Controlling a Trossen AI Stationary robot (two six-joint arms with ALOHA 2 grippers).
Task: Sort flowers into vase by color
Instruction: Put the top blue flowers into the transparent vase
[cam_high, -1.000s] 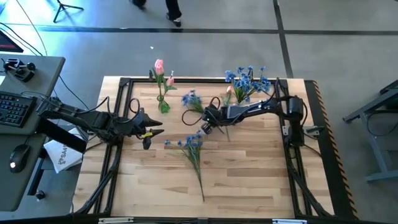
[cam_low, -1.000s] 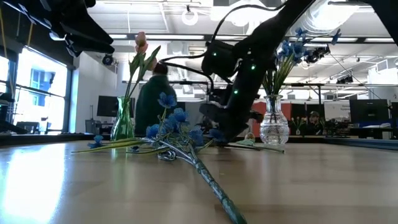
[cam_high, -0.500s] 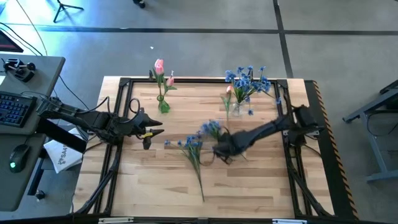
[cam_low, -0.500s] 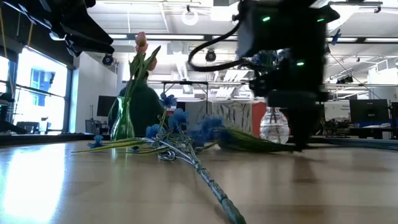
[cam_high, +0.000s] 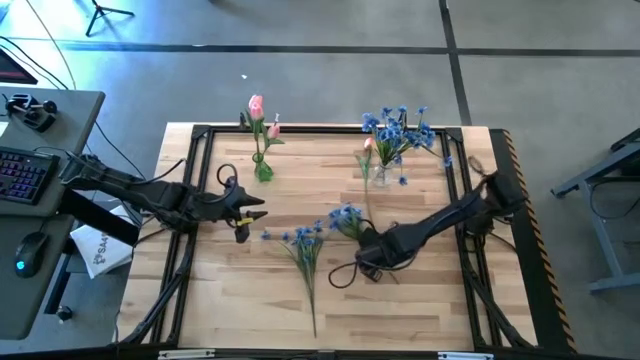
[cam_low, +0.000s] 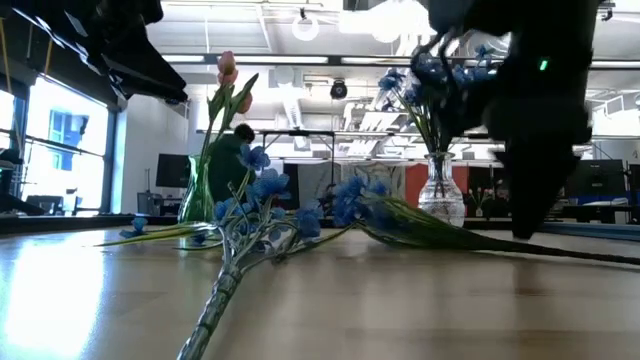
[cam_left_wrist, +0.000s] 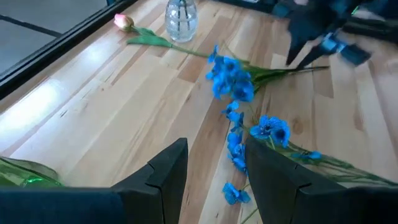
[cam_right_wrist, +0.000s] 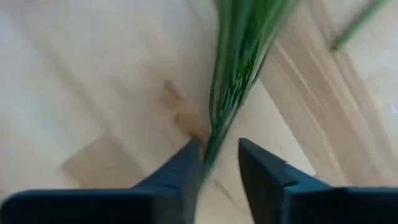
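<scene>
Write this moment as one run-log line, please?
right gripper: fingers around blue flower stem, low on table | left gripper: open, waiting | pink flower: lying by clear vase

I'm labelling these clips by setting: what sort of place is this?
Probably a robotics lab or open workshop. A framed wooden table stands on a bare concrete floor, a desk with keyboard and mouse sits beside it, and monitors and exposed ceiling ducts show behind.
</scene>
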